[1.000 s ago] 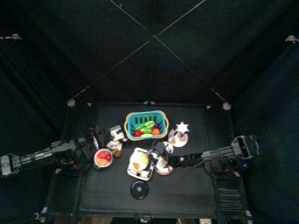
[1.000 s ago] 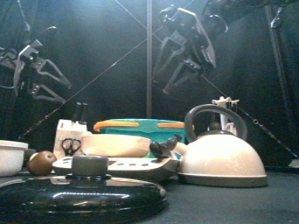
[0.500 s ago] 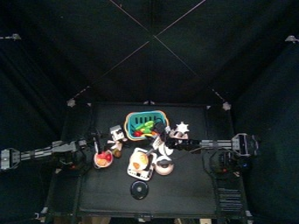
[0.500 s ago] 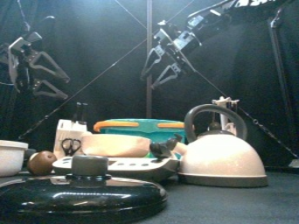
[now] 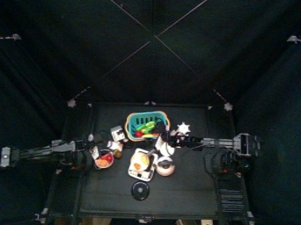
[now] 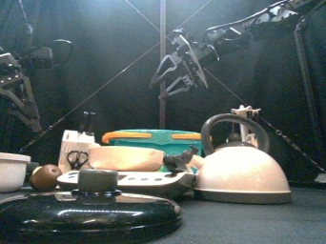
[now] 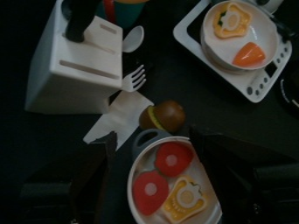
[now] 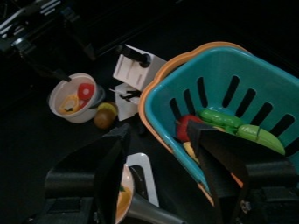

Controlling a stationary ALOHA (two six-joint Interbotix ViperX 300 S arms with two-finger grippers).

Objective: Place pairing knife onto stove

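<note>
**Fingers wide open on both arms, knife not picked up yet**

Fingers on the left gripper [image 6: 19, 93] are spread wide with nothing in them. Same goes for the right gripper [image 8: 162, 137], which hangs apart over the teal basket [image 8: 239, 87].

The paring knife [image 7: 79, 21] looks like the black handle sticking out of the white knife block [image 7: 73, 72], so it's not yet out. The stove [image 7: 216, 63] sits just past the block, and a pan [image 7: 237, 31] with toy food already takes up most of it.

How I'd go about it: the left arm has the better line, though its wrist view looks down on the block at a slant. Come down square over the handle, pinch it low, then pull along the slot rather than sideways, or the block probably tips. There's a fork [image 7: 132, 79] right beside the block, so mind that. When putting it down, aim for a bare bit of the stove or lay it flat across the pan.

Pose-wise, the left arm is fairly low at the left side of the bench, fingers pointing down at a slant. The right arm reaches in high from the right, almost to the middle.
</note>
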